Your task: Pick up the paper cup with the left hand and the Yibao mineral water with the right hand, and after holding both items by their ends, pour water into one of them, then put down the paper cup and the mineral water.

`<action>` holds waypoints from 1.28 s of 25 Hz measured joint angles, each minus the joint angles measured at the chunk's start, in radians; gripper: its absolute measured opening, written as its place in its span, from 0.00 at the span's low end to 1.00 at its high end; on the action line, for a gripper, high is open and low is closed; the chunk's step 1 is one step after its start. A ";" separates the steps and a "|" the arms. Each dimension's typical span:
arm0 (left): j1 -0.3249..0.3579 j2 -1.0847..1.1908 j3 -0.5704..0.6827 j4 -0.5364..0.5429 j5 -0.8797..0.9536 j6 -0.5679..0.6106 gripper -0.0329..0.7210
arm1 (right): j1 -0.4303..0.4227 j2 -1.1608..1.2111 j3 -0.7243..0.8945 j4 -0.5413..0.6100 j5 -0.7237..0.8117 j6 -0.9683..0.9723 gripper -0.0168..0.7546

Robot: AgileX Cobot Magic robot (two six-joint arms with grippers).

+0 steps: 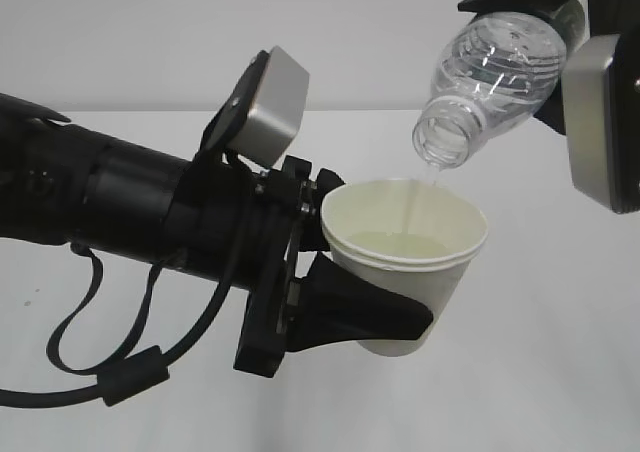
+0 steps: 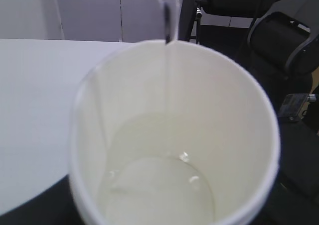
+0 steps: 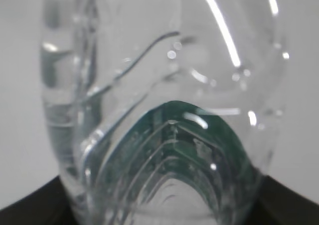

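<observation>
Bottle mouth (image 1: 442, 140) tilts down-left just above paper cup (image 1: 405, 262); left gripper (image 1: 385, 312) clasps cup; right gripper (image 1: 560, 62) clasps Yibao mineral water (image 1: 495, 67).

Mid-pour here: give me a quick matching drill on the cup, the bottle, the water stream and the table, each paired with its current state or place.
Things:
1. paper cup
2. water bottle
3. water stream
4. table

States:
A. tilted, mouth pointing down, held by the right gripper
B. white surface below both arms
C. thin, falling from the bottle mouth into the cup
D. upright, partly filled, held by the left gripper

Pairs: 1-D, 2-A, 3-C, 4-B
</observation>
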 joint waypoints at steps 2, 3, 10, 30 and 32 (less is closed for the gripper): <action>0.000 0.000 0.000 0.000 0.000 0.000 0.64 | 0.000 0.000 0.000 0.000 0.000 0.000 0.64; 0.000 0.000 0.000 0.000 0.000 0.000 0.64 | 0.000 0.000 0.000 0.000 0.000 -0.001 0.64; 0.000 0.000 0.000 0.000 0.002 0.000 0.64 | 0.000 0.000 0.000 0.000 0.000 -0.002 0.64; 0.000 0.000 0.000 0.000 0.005 0.000 0.64 | 0.000 0.000 0.000 0.000 0.000 -0.002 0.63; 0.000 0.000 0.000 0.000 0.005 0.000 0.64 | 0.000 0.000 0.000 0.000 0.000 -0.002 0.63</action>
